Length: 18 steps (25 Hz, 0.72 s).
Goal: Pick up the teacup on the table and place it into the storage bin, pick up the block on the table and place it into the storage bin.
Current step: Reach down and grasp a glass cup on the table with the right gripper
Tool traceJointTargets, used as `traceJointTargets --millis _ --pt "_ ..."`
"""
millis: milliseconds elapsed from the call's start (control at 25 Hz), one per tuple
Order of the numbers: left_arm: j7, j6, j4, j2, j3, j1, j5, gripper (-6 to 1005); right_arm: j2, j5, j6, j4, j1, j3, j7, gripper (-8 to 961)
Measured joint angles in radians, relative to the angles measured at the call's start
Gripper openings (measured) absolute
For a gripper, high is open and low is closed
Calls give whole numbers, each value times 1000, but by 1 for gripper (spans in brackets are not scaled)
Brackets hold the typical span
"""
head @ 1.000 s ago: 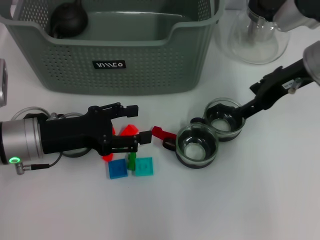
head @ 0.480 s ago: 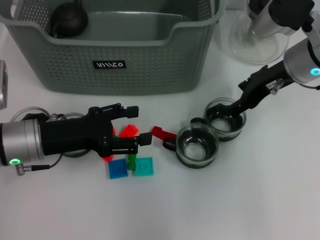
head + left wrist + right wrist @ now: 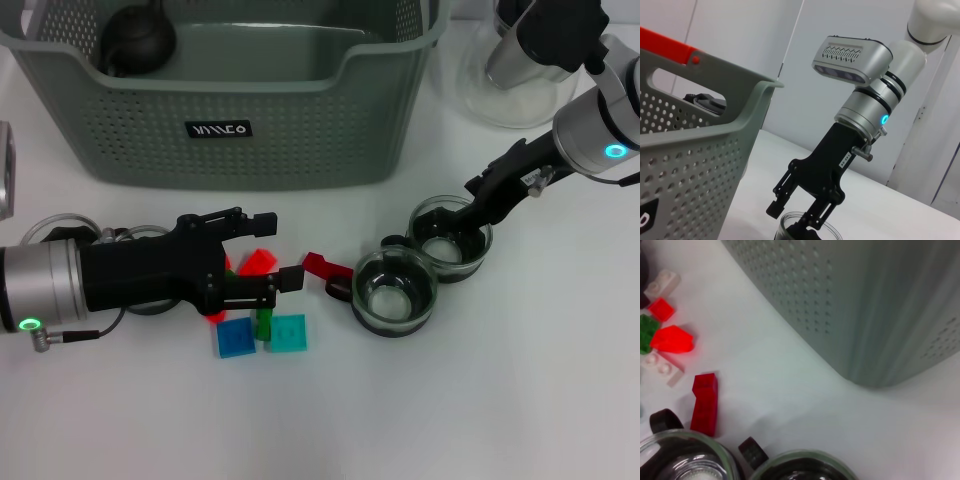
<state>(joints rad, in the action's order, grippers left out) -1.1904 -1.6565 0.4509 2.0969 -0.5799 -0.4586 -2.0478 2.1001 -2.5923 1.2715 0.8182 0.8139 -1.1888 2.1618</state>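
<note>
Two glass teacups with black handles stand side by side on the white table, the near one (image 3: 395, 292) and the far one (image 3: 450, 238). My right gripper (image 3: 482, 203) is over the far teacup's rim, open, one finger inside and one outside, as the left wrist view (image 3: 799, 212) shows. My left gripper (image 3: 280, 245) is held above the table, open, over a red block (image 3: 258, 260). A blue block (image 3: 234, 338), a teal block (image 3: 289, 333) and a green block (image 3: 264, 322) lie just in front of it. The grey-green storage bin (image 3: 300, 130) stands behind.
A black round object (image 3: 137, 38) lies in the bin's far left corner. A clear glass teapot (image 3: 510, 80) stands right of the bin. A red brick (image 3: 320, 266) lies beside the near teacup's handle. More small bricks (image 3: 662, 310) lie scattered near the left gripper.
My right arm's wrist has swung up and to the left, while its fingers stayed at the far teacup's rim, shifting slightly left. The left arm, teacups and blocks have not moved.
</note>
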Motion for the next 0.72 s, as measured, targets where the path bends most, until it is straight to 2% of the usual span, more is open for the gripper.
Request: traceJointTargets --millis 40,160,360,720 --pt "0 0 0 0 0 0 0 860 0 0 -3 -2 0 0 3 834" --pt "0 0 1 0 0 0 0 860 1 0 -10 -9 1 -1 15 617" --pt "0 0 0 0 0 0 0 860 2 0 -10 -23 3 -11 20 393" --pt "0 -1 0 0 0 0 1 860 3 2 -3 -17 -4 -23 27 175"
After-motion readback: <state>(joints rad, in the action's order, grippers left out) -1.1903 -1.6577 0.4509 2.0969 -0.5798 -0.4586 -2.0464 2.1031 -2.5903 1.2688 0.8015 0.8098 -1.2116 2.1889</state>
